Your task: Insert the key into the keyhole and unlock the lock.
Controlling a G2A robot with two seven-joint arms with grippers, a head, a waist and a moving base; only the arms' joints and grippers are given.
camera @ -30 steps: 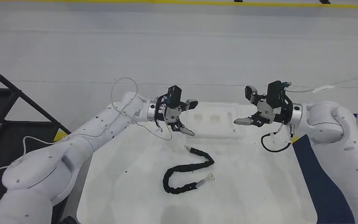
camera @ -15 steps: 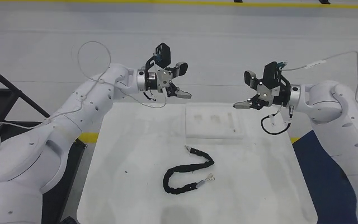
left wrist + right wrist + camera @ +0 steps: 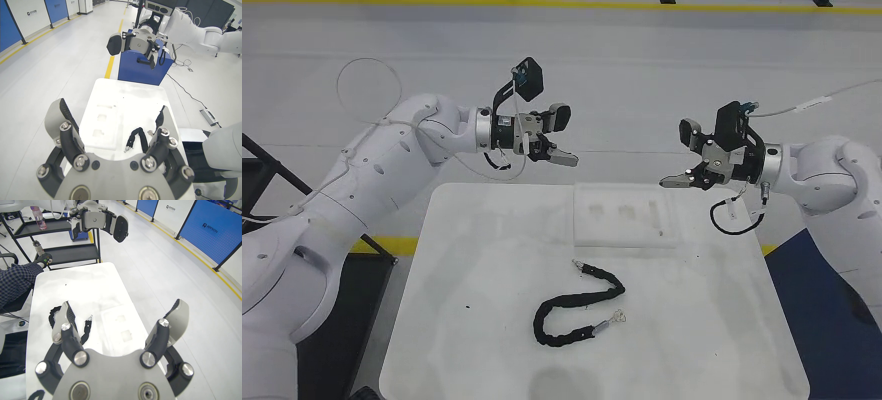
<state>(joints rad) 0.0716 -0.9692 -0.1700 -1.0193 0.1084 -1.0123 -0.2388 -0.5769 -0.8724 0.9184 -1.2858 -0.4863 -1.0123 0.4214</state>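
Cable lock (image 3: 582, 301) lies diag. (pin end far-left).

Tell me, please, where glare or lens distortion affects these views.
Top view: the white tray nearly blends into the bright table; the black lock stands out. Left wrist view: the table is washed out. Right wrist view: the yellow floor line bows, wide-angle distortion.

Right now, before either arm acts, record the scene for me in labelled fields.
Left tool: open, empty, raised near the far edge of the table
Right tool: open, empty, raised opposite it
Chain lock: black, curled on the table, untouched
Key: seemingly at the lock's near end
Foam tray: white, beyond the lock
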